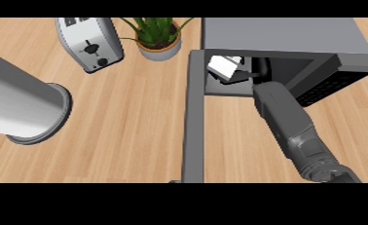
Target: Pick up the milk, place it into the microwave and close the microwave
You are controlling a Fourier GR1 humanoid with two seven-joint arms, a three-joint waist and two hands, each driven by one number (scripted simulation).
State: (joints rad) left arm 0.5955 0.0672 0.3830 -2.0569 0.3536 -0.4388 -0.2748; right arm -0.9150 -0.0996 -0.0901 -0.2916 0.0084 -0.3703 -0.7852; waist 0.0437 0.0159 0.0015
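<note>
Counter [129,121] of light wood fills most of the view from the head. On its right side sits the biggest thing, the grey microwave [280,34], with its front open. The microwave door [193,117] swings out toward the robot and shows as a long grey strip running down the middle of the view. At the left edge stands a big grey cylinder [28,107] with a wide round rim; I cannot tell what it is. Behind it is a silver toaster [90,44], and beside that a green plant in a pot [158,36].

A grey forearm [287,121] comes up from the lower right and reaches into the microwave's dark mouth. The right hand [251,72] is black and sits deep inside, so it is hard to see. It is right up against the white milk carton [224,67], which is tipped a bit, just inside the left part of the opening. I cannot tell if the fingers are curled round the milk or have let go. The left hand does not show at all.

The step now looks like putting the milk in the microwave, and it seems nearly done. Next, I think the hand needs to leave the milk standing inside, pull straight back out without bumping it, and then push the long door shut.
</note>
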